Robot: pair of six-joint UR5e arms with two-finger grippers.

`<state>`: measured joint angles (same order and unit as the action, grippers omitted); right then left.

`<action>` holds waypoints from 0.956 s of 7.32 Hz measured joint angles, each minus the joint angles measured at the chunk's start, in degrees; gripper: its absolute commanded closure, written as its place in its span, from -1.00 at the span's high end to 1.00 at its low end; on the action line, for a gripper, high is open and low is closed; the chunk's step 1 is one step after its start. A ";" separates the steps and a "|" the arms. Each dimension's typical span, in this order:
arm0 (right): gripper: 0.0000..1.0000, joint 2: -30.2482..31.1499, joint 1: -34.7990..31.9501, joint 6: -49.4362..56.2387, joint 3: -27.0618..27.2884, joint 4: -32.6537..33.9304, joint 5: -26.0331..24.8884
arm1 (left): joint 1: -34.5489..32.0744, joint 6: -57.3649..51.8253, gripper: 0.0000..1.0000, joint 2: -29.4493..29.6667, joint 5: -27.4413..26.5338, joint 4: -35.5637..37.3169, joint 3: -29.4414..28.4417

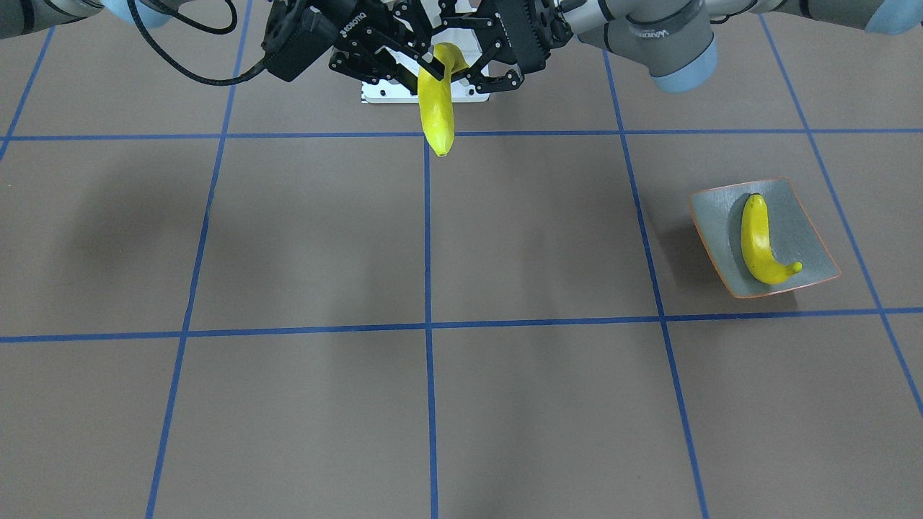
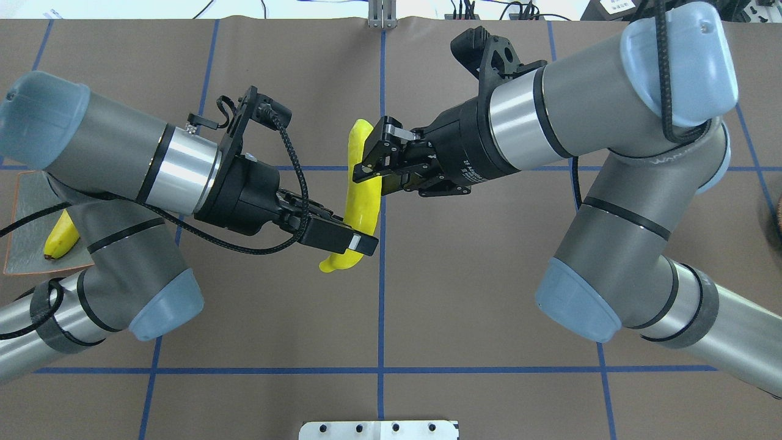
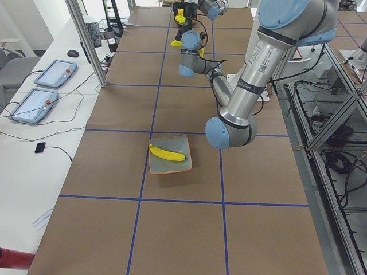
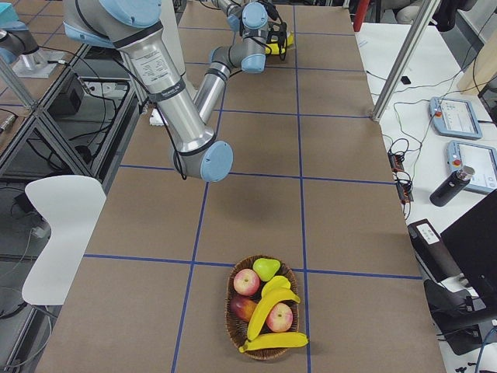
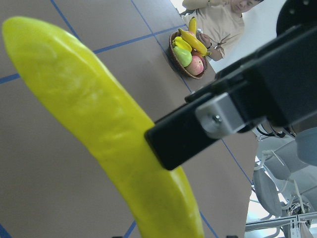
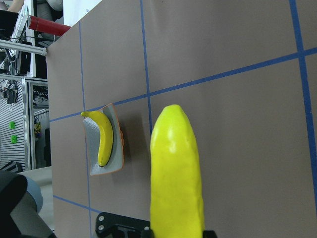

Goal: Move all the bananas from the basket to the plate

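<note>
The held banana (image 2: 360, 195) hangs above the table's middle. The left gripper (image 2: 351, 241) is closing near its stem end and the right gripper (image 2: 369, 160) is closed on it higher up. One banana (image 1: 755, 238) lies on the plate (image 1: 793, 209) at the robot's left. Far right, the wicker basket (image 4: 231, 326) holds two bananas (image 4: 268, 309), three apples (image 4: 247, 282) and one pear (image 4: 266, 268).

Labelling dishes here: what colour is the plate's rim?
Orange, a thin line around the grey-green plate; clearest in the exterior front-facing view.

One banana (image 3: 167, 153) across the plate (image 3: 171, 167), near the left arm (image 3: 230, 130)
</note>
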<state>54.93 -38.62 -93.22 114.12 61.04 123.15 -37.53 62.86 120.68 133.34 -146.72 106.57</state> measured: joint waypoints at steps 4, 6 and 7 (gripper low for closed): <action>1.00 0.17 -0.53 0.61 1.06 -0.14 -2.05 | 0.16 -0.02 -1.00 -0.26 -0.07 0.06 -0.09; 1.00 1.17 -4.16 0.97 1.44 0.06 -2.29 | -0.12 0.00 -1.00 -1.53 -0.14 0.42 -0.11; 1.00 2.99 -6.05 1.59 1.25 0.16 -2.51 | -0.44 0.06 -1.00 -3.72 -0.24 0.56 -0.01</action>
<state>57.92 -44.67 -91.62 115.37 61.20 120.64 -37.96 62.92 116.96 133.11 -146.16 106.56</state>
